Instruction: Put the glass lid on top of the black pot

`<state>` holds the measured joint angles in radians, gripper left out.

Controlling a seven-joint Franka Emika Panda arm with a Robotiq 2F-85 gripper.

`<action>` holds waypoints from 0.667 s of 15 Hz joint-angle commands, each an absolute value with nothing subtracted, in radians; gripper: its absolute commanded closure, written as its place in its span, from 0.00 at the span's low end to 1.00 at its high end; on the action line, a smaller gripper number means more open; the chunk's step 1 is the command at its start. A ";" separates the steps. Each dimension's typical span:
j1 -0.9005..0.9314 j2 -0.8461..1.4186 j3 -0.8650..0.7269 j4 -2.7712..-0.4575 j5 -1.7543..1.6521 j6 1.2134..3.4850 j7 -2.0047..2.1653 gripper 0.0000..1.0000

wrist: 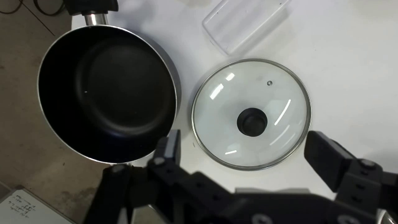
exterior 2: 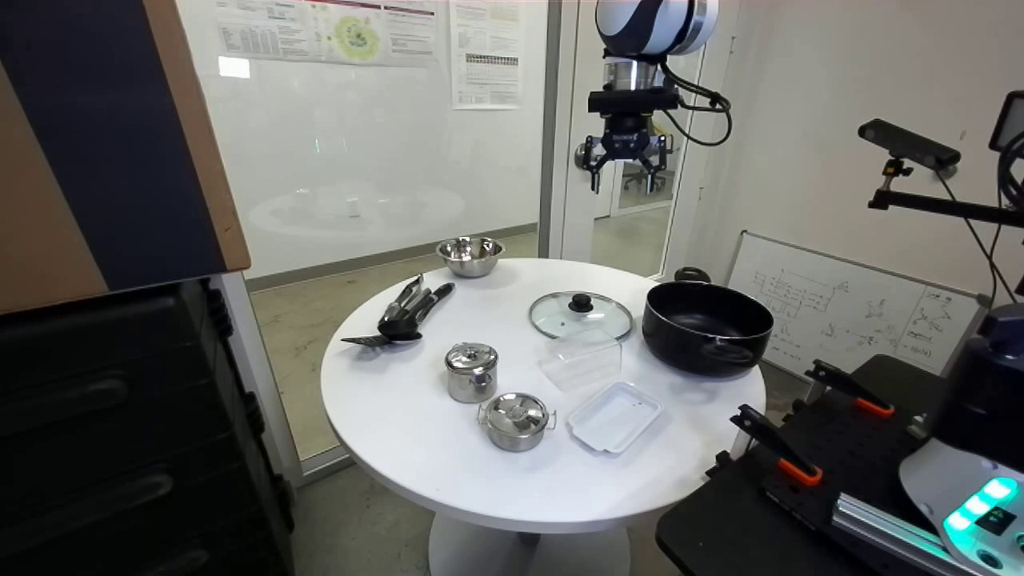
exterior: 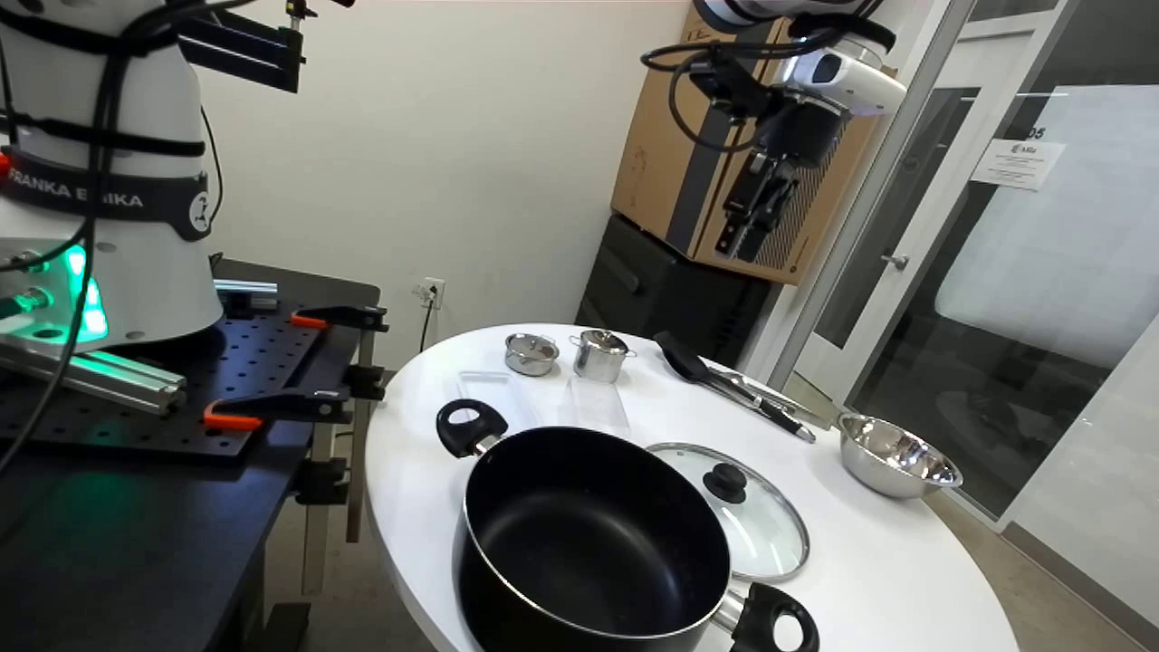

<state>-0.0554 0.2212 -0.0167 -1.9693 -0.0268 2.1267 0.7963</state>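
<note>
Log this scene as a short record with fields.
Gripper: black, two-fingered, open, holding nothing
Item to move: round, black-knobbed glass lid
Destination: large round black pot, uncovered
Lid position: on the round white table, beside the pot, not touching it
Other items include: shiny steel bowl, tall lidded steel pot, shallow lidded steel pot, black utensils
Status: lid not yet placed

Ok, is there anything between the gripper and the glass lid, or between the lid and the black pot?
Nothing visible blocks the open gripper from the glass lid, nor the lid from the black pot. The pot stands taller, so the lid will likely need lifting first. The transparent plastic container lies beside that path, not in it.
</note>
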 commanded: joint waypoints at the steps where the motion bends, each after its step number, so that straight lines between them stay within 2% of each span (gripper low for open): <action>1: -0.029 0.238 -0.045 -1.963 -0.033 2.149 0.796 0.00; 7: -0.031 0.428 -0.094 -1.869 -0.013 2.384 0.840 0.00; 10: -0.030 0.552 -0.122 -1.779 0.009 2.393 0.858 0.00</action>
<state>-0.0469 0.4214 -0.0885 -1.8999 -0.0174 2.3908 0.8277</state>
